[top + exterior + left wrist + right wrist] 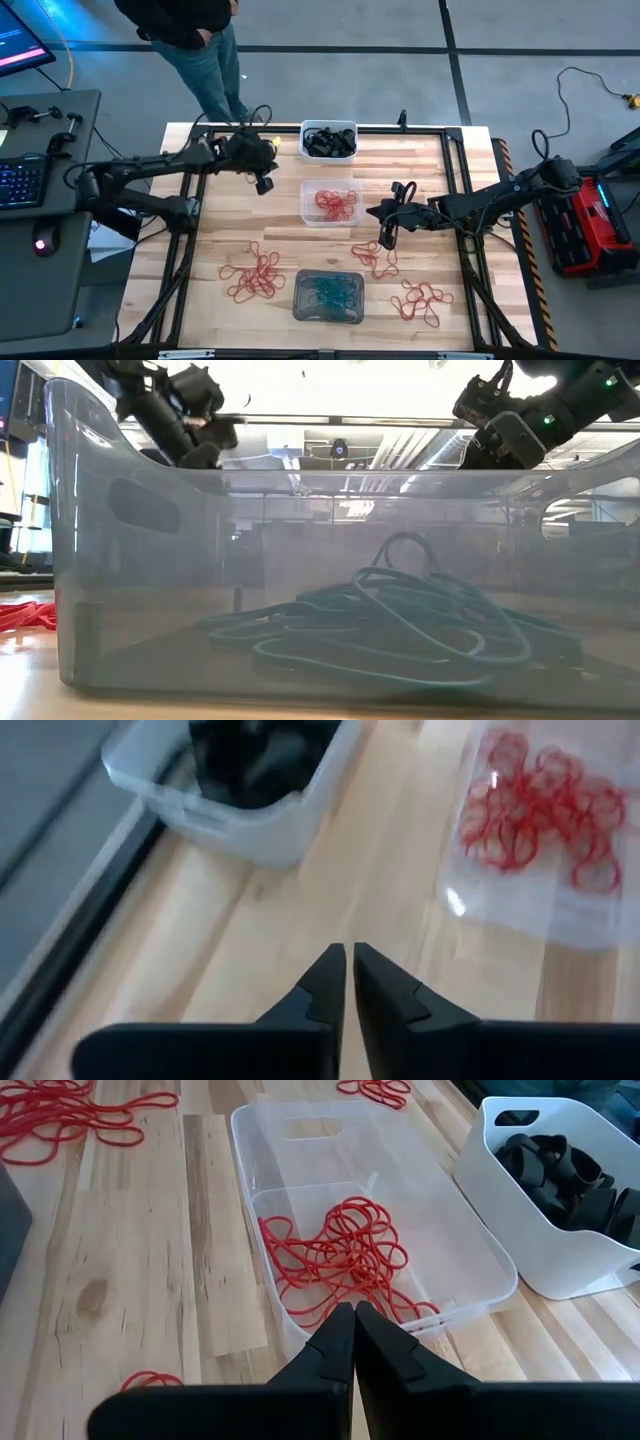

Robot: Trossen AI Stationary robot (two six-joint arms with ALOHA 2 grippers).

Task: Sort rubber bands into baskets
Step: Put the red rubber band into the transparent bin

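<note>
Right gripper (354, 1320) beside clear basket (470, 1260)

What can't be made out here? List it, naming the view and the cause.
- Low view: the grey basket fills the picture, hiding the white basket, the clear basket and most loose red bands.
- High view: single black bands are too small to count.
- Left wrist view: blur smears the white basket's contents.

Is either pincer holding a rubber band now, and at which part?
No. The left pincer and right pincer are both shut with nothing between the fingertips; no rubber band hangs from either.
</note>
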